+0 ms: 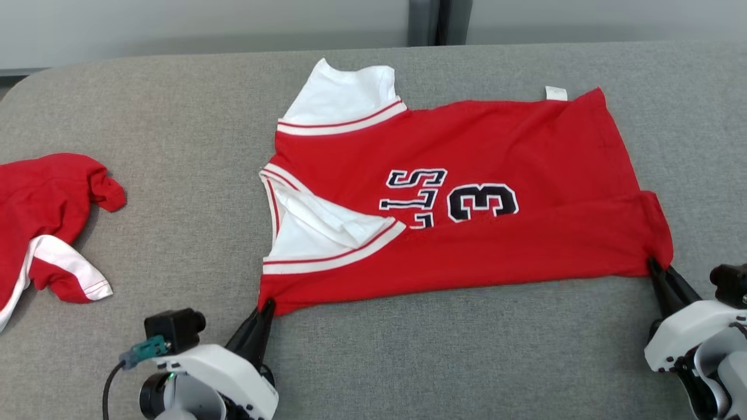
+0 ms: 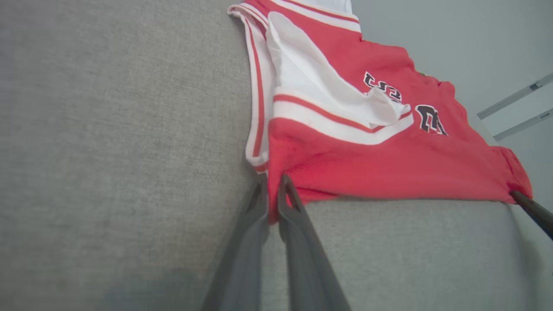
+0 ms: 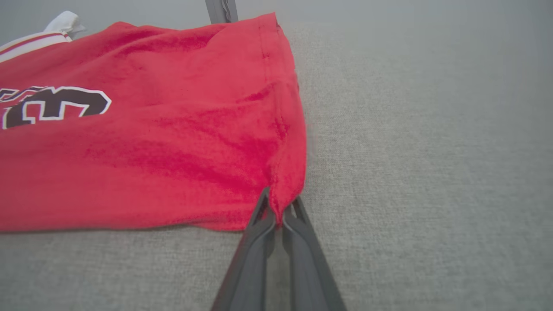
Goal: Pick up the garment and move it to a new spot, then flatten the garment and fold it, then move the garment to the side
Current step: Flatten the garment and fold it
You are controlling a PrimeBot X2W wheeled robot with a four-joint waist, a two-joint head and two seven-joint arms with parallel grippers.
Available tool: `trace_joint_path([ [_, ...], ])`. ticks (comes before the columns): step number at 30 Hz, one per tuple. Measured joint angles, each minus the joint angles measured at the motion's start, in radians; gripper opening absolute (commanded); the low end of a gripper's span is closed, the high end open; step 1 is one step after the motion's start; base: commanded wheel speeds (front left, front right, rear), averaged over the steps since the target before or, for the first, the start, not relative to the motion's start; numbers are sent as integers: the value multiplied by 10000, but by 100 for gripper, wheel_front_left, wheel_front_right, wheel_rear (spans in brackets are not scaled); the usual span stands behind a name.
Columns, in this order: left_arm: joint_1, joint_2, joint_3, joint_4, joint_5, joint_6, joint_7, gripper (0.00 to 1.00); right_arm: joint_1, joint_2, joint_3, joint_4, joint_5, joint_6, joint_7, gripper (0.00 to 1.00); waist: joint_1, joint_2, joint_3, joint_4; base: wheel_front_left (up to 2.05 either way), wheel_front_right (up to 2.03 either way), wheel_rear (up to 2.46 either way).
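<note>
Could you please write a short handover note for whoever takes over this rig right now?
Left gripper: shut on the near shoulder-end corner of the jersey.
Right gripper: shut on its near hem corner.
The jersey lies sideways on the grey surface, mostly flat. Its near white sleeve is flopped over part of the print.
A second red garment lies crumpled on the robot's left.
Done: apparently placed and largely flattened.
Left: fold it, then move it aside.

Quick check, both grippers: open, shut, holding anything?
Left gripper: closed on the near corner of the red jersey, at its shoulder end.
Right gripper: closed on the red jersey's near corner at the hem end.
</note>
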Motion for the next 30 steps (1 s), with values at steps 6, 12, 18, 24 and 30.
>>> trace_joint_path([
  [6,1294,376,-67,-1430,-96,523,462,0,1254,-445,4,-800,213,0,0,0,0,0,-393,-16,0,0,0],
  [12,2264,748,-199,-2585,-130,1035,1058,0,2372,-895,-125,-1358,351,13,0,0,0,0,-727,106,0,0,0],
  [18,2922,922,-173,-3294,-431,1361,1524,0,3047,-1112,-267,-1877,430,13,219,0,0,0,-903,180,0,0,0],
  [24,2954,880,125,-3354,-424,1676,1214,100,3161,-1049,-548,-2186,493,12,583,74,0,0,-924,149,0,0,0],
  [30,2839,767,504,-3289,-138,1885,414,100,3032,-1011,-1440,-2266,-92,2,391,100,0,0,-905,107,0,0,0],
])
